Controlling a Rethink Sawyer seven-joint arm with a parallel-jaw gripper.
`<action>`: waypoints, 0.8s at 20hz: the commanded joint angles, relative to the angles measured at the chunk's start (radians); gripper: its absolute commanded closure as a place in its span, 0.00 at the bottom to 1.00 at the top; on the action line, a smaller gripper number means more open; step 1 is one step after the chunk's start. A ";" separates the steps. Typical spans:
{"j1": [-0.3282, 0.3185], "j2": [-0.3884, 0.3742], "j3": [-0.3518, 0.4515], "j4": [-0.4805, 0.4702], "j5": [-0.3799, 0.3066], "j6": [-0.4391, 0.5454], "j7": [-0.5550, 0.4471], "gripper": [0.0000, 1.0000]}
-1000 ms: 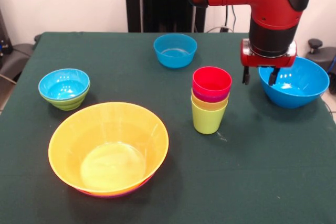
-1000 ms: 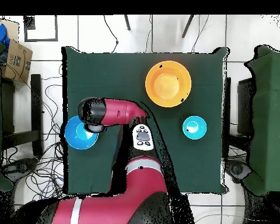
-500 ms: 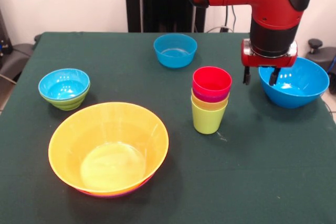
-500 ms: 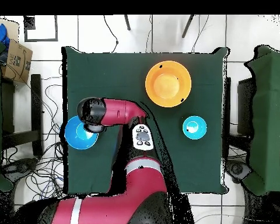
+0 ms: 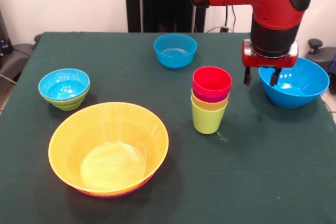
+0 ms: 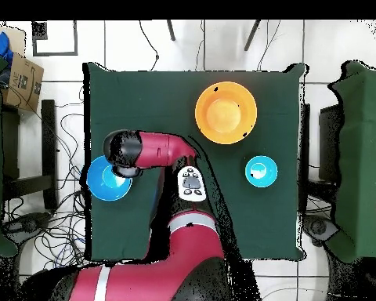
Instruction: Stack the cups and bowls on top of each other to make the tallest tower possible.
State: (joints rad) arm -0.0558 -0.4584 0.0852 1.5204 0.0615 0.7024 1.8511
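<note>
Centrally, the tower (image 5: 210, 99) holds red, purple and yellow cups nested in a lime green cup. Just right of the tower, the empty claw (image 5: 260, 76) hangs spread above the large blue bowl (image 5: 299, 84) rim.

The pincer (image 5: 260, 77) hangs almost still over the large blue bowl's (image 5: 299, 88) left rim.

We see even, bright overhead lighting; soft shadows under the yellow-orange bowl (image 5: 108, 148), glare spots on the large blue bowl (image 5: 294, 82), front view reasonably sharp
</note>
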 commanded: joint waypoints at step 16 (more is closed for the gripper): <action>-0.003 0.003 0.069 -0.053 -0.008 0.003 0.057 0.00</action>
State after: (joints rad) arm -0.0558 -0.4584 0.0861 1.5116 0.0615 0.7024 1.8511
